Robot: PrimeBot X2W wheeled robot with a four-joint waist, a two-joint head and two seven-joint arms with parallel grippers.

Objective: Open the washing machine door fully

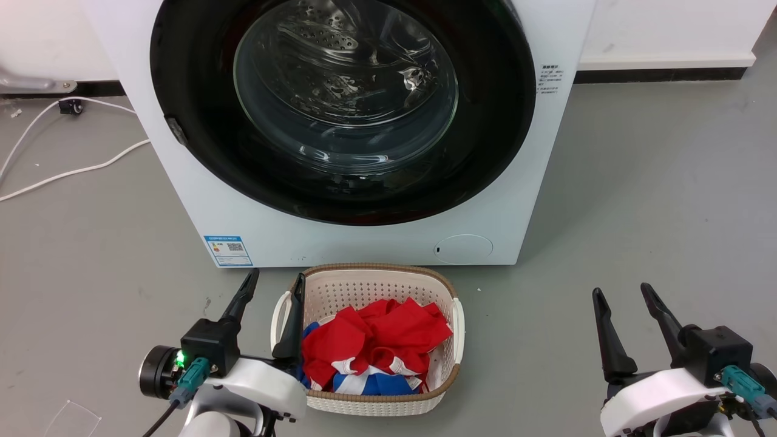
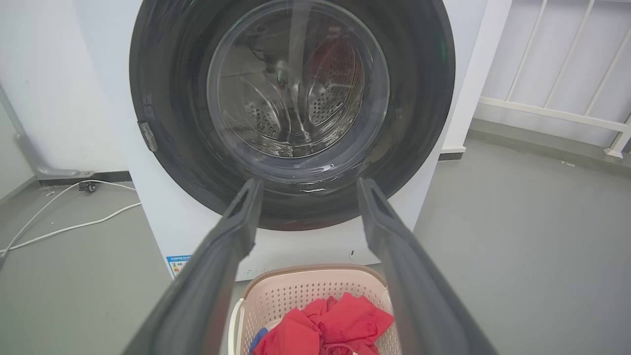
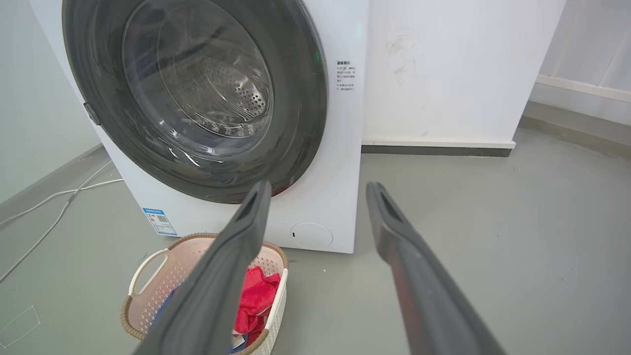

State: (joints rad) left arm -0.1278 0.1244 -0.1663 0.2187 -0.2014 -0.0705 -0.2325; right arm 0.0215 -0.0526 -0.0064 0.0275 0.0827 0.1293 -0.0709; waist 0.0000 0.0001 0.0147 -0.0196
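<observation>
Left fingers point(image 2: 231, 236), right fingers point(image 3: 246, 222) gape empty facing shut washing machine door point(image 1: 194, 121); left wrist view shows railing point(image 2: 542, 112)

We see washing machine door point(image 1: 493, 121): black ring, glossy, smooth, mirror-like; centre bowl is clear glass with bright reflections. Behind glass, drum point(image 2: 335, 84) looks like shiny steel, perforated. Washing machine point(image 1: 364, 243) body: white, smooth, slight sheen. Laundry basket point(image 1: 376, 288): cream plastic, holed walls, brown woven-look rim. Clothes point(image 1: 376, 337) inside: red and blue cloth, wrinkled. Floor point(image 1: 655, 200): grey, matt. We note left gripper point(image 1: 276, 274) and right gripper point(image 1: 621, 289): fingers dark, matt; wrist shells white, glossy.
</observation>
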